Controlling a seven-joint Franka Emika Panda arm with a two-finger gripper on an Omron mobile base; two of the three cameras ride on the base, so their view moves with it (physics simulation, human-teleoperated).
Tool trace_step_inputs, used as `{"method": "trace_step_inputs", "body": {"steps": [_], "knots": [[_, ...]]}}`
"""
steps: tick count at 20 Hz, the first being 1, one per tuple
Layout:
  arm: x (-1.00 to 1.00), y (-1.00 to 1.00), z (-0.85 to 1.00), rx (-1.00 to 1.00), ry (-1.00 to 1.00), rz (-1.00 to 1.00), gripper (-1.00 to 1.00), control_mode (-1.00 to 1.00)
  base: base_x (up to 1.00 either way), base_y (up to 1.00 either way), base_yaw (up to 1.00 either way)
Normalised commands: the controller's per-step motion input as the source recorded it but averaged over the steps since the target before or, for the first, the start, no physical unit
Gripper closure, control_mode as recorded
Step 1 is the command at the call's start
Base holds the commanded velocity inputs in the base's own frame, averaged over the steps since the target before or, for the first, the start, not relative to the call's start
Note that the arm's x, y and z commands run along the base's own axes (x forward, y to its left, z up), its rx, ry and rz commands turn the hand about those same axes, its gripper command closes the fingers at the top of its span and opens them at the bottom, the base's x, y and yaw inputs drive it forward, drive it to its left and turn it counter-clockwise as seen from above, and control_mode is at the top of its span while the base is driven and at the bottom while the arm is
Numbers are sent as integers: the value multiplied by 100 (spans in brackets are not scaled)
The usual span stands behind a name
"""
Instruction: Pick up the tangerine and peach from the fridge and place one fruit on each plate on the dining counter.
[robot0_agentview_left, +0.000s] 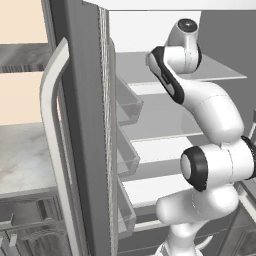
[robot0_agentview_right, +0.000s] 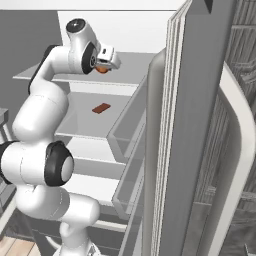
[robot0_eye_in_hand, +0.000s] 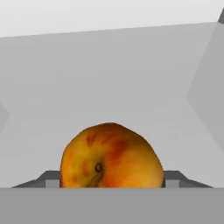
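Observation:
The fridge (robot0_agentview_left: 80, 125) stands open, its white shelves facing me. My arm reaches onto the upper shelf (robot0_agentview_right: 132, 65). A round orange-red peach (robot0_eye_in_hand: 111, 155) with its stem pit towards me sits between my finger tips, which press against both of its sides. My gripper (robot0_agentview_right: 106, 64) is shut on it, and the peach (robot0_agentview_right: 102, 69) peeks out orange just under the hand, right at shelf height. The tangerine, the plates and the dining counter are out of view.
A small brown bar (robot0_agentview_right: 101, 108) lies on the shelf below. The open fridge doors (robot0_agentview_right: 195, 125) with long pale handles (robot0_agentview_left: 52, 125) flank the arm, and clear door bins (robot0_agentview_left: 127, 102) jut inward. A marbled wall counter (robot0_agentview_left: 25, 155) lies to the left.

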Motion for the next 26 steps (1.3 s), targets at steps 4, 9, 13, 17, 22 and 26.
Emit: {"method": "trace_step_inputs", "body": {"steps": [4,9,13,17,22,26], "knots": [[-40,0,0,0,-52,0,100,-100,0,0,0],[-54,0,5,-1,-32,0,100,-100,0,0,0],[-100,0,7,0,-12,0,100,-100,0,0,0],[-100,0,1,0,-2,0,100,-100,0,0,0],[-100,0,23,0,0,0,100,-100,0,0,0],[-100,1,36,0,-3,1,100,-100,0,0,0]]}}
